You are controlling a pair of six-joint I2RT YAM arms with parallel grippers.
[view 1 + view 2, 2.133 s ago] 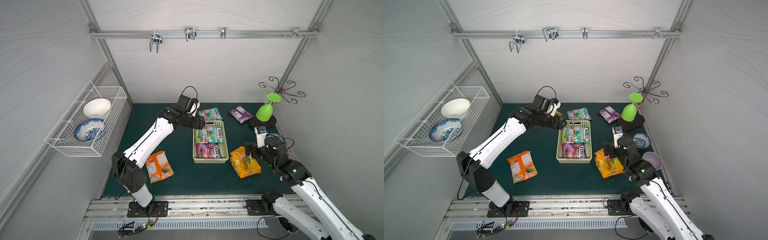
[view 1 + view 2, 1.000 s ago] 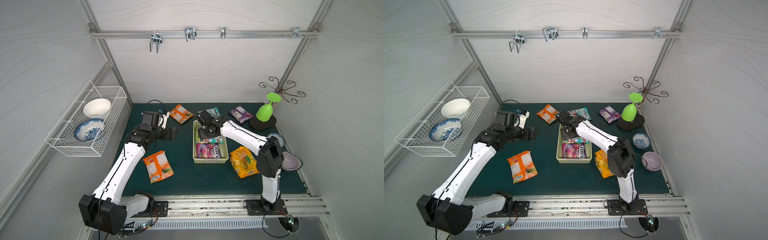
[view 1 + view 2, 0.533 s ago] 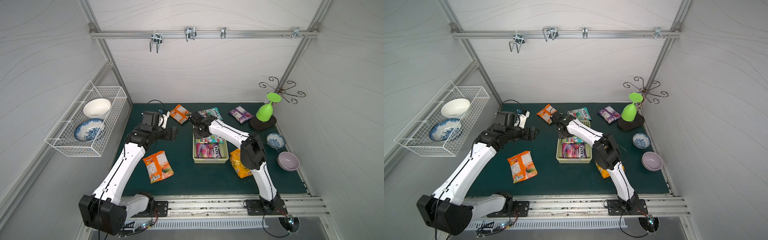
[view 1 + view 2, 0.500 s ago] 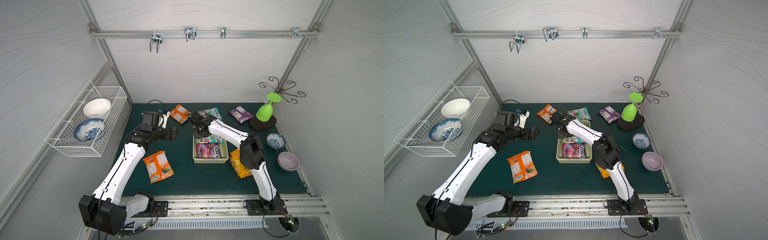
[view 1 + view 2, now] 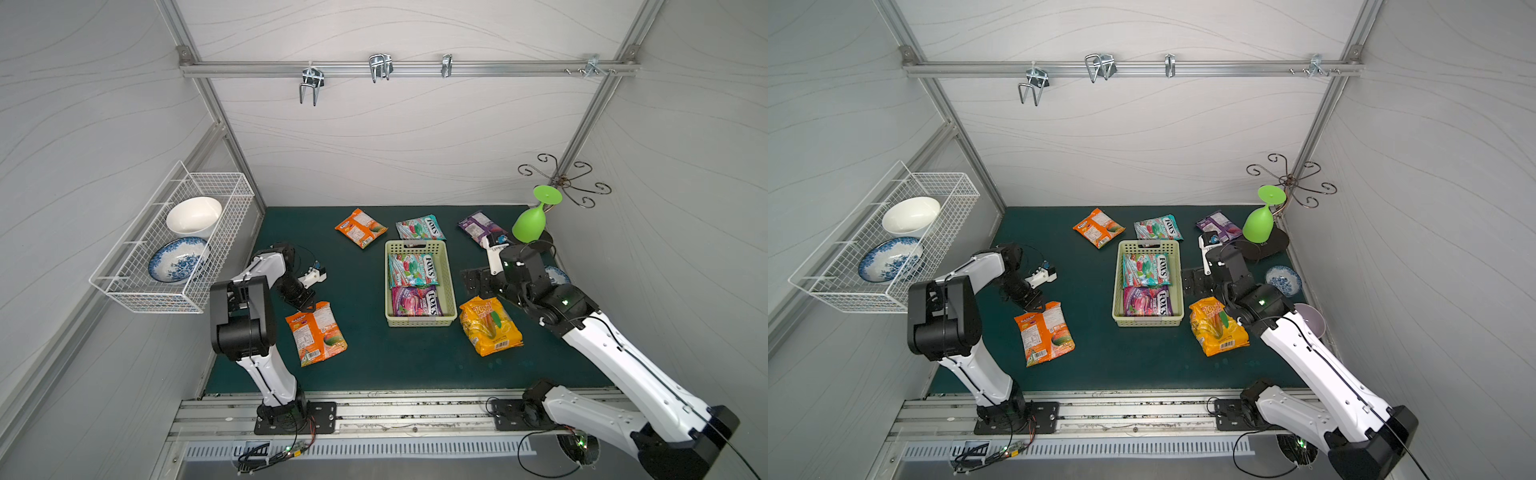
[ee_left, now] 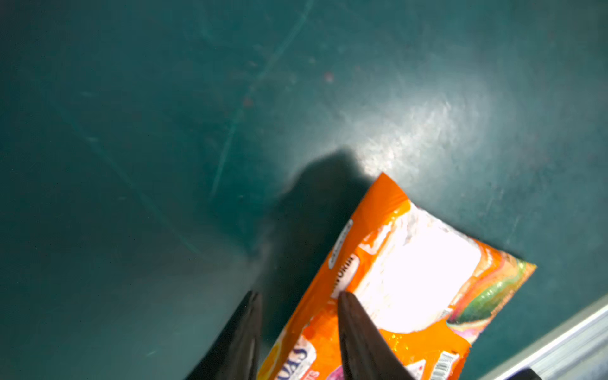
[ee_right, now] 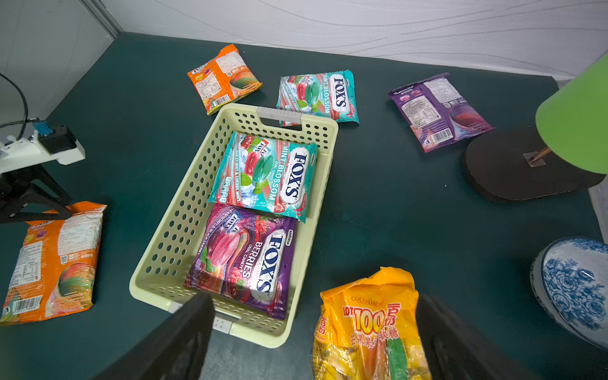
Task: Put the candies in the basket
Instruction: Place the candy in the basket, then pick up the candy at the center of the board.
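Pulling the right gripper [image 5: 471, 282] back from the far-left corner of the basket [image 5: 420, 322] to the right side, and folding the left gripper [image 5: 307, 307] in from mid-left down to the near orange packet [image 5: 316, 332]. Spreading the right jaws wide astride the crumpled far end of the yellow-orange bag [image 7: 368, 329] without pinching it yet; probably choosing that stance for the bag's bulk, and that end for lying just right of the basket. Holding the left jaws open too, one finger poised over the packet's far seal and the other over bare mat [image 6: 164, 164], likely lining up to nip the thin edge rather than the slippery flat face. Leaving the basket standing mid-table between both arms, within reach of each. Counting two candies already lying flat inside, a teal packet [image 5: 411, 270] at the far end and a purple packet [image 5: 415, 300] at the near end; still waiting outside: the bag, the near orange packet, and along the far side a far orange packet [image 5: 360, 227], a far teal packet [image 5: 420, 227] just behind the basket's far wall, and a far purple packet [image 5: 482, 226].
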